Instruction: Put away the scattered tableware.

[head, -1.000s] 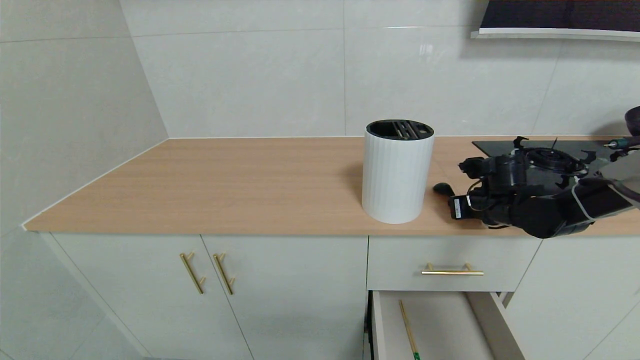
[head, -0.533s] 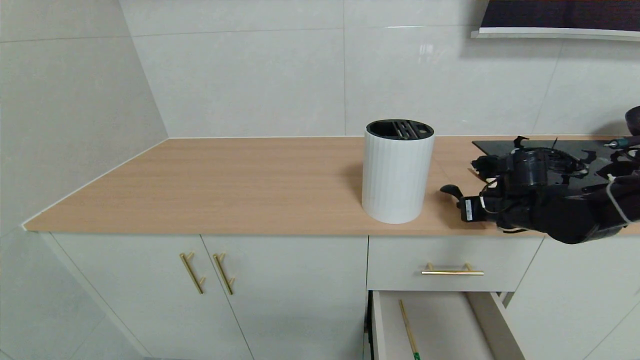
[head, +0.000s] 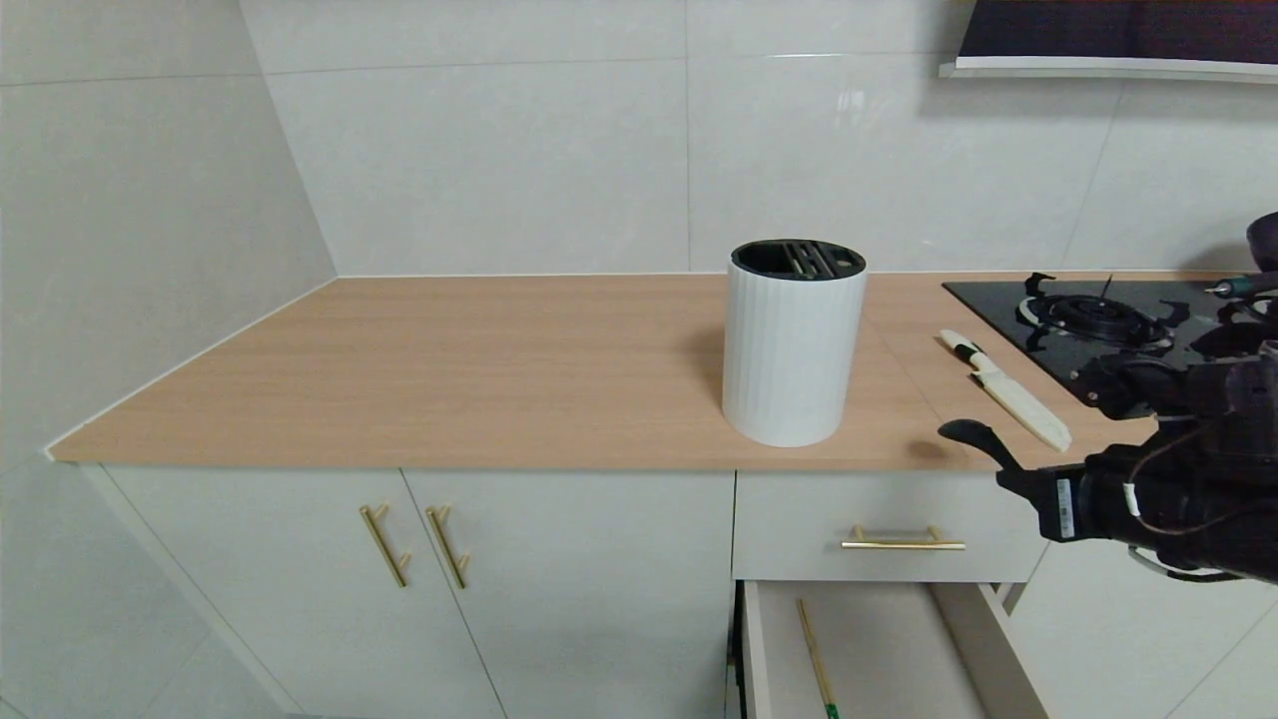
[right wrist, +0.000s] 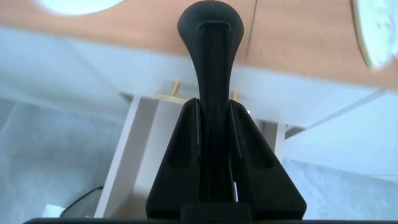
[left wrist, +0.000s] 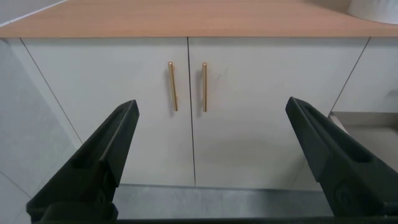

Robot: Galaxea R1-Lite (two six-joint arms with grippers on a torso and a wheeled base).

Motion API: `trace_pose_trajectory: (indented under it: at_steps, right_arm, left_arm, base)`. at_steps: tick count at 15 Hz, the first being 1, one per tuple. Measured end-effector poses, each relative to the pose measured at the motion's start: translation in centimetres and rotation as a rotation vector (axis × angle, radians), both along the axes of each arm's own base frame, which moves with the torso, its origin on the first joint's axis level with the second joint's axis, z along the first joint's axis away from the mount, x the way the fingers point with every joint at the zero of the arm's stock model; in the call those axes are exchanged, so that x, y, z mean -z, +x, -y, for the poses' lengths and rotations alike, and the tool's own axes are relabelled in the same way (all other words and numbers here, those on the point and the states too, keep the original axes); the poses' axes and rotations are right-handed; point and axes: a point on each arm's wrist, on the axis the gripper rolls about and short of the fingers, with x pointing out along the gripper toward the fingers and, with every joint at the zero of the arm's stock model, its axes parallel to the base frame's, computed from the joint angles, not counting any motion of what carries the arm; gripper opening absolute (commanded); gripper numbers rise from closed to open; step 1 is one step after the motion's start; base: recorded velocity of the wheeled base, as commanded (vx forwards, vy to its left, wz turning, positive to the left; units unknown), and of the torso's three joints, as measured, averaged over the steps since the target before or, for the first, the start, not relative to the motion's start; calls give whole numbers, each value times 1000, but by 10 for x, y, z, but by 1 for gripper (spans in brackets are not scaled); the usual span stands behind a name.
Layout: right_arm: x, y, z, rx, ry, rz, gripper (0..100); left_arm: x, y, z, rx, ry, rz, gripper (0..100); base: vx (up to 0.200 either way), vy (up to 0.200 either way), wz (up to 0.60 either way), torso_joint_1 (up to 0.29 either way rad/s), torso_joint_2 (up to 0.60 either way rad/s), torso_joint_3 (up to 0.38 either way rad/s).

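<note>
A white ribbed utensil holder (head: 794, 350) with a black slotted top stands on the wooden counter (head: 479, 369). To its right a pale knife (head: 1004, 391) lies flat on the counter, beside the stove. My right gripper (head: 964, 431) hangs just off the counter's front edge, in front of the knife and apart from it; in the right wrist view the right gripper (right wrist: 211, 28) is shut on a black spoon. My left gripper (left wrist: 211, 109) is open and faces the cabinet doors (left wrist: 186, 112) below the counter.
Below the counter an open drawer (head: 756, 639) holds a chopstick (head: 815, 651). A shut drawer with a gold handle (head: 904, 544) sits above it. A black gas stove (head: 1098, 312) occupies the counter's right end. The counter left of the holder is bare.
My right gripper has pulled back from beside the holder toward the counter's front edge and slightly higher. The knife, hidden behind the arm before, now lies in plain view.
</note>
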Motion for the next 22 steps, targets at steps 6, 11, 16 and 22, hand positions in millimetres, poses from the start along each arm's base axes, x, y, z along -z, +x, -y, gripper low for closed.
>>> trace_pose_trajectory:
  at_steps: [6, 11, 16, 22]
  right_arm:
    - [7, -30, 7, 1, -3, -17, 0]
    - [16, -31, 7, 1, -13, -52, 0]
    - [26, -26, 6, 2, -25, -95, 0]
    - [35, -22, 5, 2, -33, -138, 0]
  left_arm:
    - [0, 0, 0, 0, 0, 0, 100]
    - [0, 0, 0, 0, 0, 0, 100]
    - [0, 0, 0, 0, 0, 0, 100]
    - [0, 0, 0, 0, 0, 0, 100]
  base:
    - [0, 0, 0, 0, 0, 0]
    - [0, 0, 0, -37, 87, 51]
    - [0, 0, 0, -184, 446, 253]
    - [0, 0, 0, -183, 476, 292]
